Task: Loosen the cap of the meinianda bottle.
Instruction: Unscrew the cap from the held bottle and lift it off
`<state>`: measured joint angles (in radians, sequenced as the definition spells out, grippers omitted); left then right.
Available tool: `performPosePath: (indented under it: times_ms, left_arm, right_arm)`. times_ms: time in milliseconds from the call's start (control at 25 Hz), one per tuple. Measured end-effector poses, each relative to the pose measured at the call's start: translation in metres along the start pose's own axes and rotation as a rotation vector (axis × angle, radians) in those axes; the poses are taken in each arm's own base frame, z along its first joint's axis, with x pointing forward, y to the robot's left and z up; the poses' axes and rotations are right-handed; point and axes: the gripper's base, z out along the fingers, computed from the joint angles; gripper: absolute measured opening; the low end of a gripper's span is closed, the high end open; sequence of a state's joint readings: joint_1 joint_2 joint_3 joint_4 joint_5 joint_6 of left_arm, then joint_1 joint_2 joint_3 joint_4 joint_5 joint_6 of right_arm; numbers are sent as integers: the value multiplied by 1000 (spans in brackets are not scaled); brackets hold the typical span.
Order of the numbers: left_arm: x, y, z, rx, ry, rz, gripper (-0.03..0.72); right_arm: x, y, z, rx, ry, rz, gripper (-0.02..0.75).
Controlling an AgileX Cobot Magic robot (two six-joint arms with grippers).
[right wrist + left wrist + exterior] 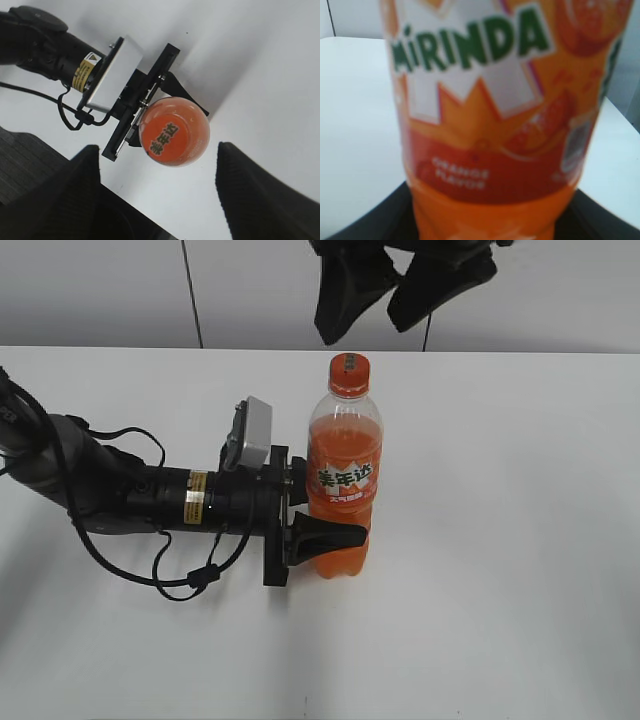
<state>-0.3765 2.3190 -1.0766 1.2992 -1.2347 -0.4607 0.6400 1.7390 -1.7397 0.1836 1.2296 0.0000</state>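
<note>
The meinianda bottle stands upright on the white table, full of orange drink, with an orange label. Its orange cap is on the neck. My left gripper lies sideways along the table and is shut on the bottle's lower body. The left wrist view is filled by the label. My right gripper hangs open above the cap, apart from it. In the right wrist view the cap shows from above, beyond and between the open fingers.
The white table spreads around the bottle. The left arm and its cables lie across the table's left side. A grey wall with dark seams runs behind.
</note>
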Motion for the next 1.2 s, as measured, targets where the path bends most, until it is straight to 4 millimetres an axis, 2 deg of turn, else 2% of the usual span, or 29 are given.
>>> performPosePath:
  times_ms: [240, 640, 920, 1200]
  left_arm:
    - [0, 0, 0, 0, 0, 13, 403]
    - [0, 0, 0, 5, 2, 37, 403]
    - [1, -1, 0, 12, 9, 45, 403]
    - [1, -1, 0, 14, 10, 46, 403]
  right_arm:
    - [0, -1, 0, 8, -1, 145, 512]
    - [0, -1, 0, 12, 0, 191, 514]
    - [-3, -5, 25, 16, 56, 204, 540]
    - [-3, -5, 28, 18, 63, 204, 544]
